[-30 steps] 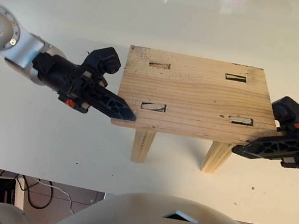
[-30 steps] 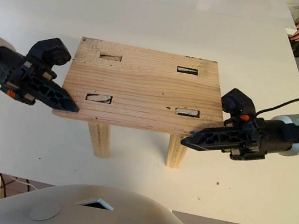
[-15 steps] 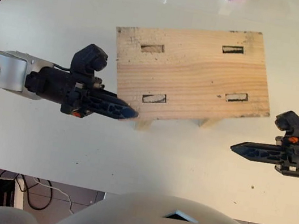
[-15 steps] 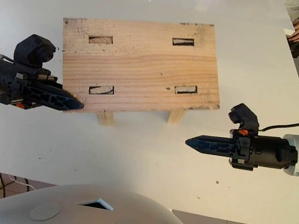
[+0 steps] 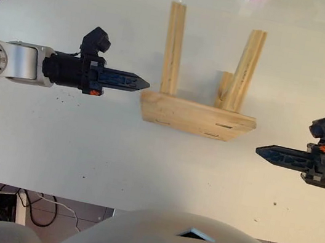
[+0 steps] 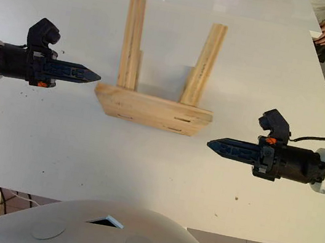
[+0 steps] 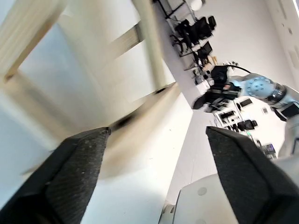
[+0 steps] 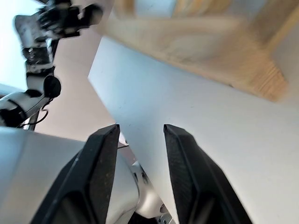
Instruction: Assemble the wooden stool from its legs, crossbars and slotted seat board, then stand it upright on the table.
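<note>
1. A wooden stool lies tipped on its side in the middle of a white desk, well in from every edge.
2. Its seat board rests on one long edge. The legs lie level and point toward the desk's far edge.
3. The left gripper hovers over the left half of the desk. Its tip points at the seat board's left end, near it but apart.
4. The right gripper hovers toward the desk's right edge. It points at the seat board's right end, also apart.
5. The head views show each gripper side-on as one dark point, so the gap between the jaws cannot be read there.
6. The left wrist view looks along that gripper's fingers. They are spread wide with nothing between them. Ahead is the blurred stool, with what looks like a crossbar joining two legs.
7. The right wrist view shows that gripper's fingers parted by a narrower gap and holding nothing. The blurred seat board edge lies ahead.
</note>
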### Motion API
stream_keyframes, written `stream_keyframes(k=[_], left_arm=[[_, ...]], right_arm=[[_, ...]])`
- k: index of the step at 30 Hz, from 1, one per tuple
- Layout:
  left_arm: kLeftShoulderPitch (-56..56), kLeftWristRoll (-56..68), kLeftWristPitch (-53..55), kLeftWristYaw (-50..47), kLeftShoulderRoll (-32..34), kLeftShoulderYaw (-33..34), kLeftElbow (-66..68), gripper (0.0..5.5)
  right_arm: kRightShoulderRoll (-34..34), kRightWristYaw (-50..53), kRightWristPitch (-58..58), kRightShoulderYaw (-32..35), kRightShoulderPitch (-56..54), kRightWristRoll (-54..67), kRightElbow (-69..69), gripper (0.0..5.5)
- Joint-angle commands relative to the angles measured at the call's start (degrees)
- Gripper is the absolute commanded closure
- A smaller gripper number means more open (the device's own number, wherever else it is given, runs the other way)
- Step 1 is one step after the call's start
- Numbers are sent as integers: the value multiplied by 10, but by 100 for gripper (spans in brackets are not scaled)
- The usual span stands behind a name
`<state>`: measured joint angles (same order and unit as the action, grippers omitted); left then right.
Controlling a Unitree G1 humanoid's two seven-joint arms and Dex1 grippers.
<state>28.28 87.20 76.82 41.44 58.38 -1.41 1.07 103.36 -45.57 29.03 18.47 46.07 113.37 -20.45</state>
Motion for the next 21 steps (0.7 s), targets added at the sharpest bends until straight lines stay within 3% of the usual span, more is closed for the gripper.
stream_keyframes(k=[1, 7, 10, 15, 21], left_arm=[[-73, -109, -63, 38, 12, 21, -63, 103], [-210, -331, -323, 63, -3, 67, -118, 103], [-251, -346, -390, 133, -25, 107, -101, 103], [-274, -454, -530, 201, -53, 71, -51, 101], [-256, -561, -641, 259, -109, 0, -8, 13]], right_arm=[[-148, 126, 67, -166, -240, -45, -1, 378], [-256, 205, 68, -202, -340, -270, 19, 378], [-277, 179, 25, -217, -331, -445, 13, 378], [-322, 138, -39, -226, -326, -613, 33, 358], [-379, 19, -78, -245, -351, -716, 35, 277]])
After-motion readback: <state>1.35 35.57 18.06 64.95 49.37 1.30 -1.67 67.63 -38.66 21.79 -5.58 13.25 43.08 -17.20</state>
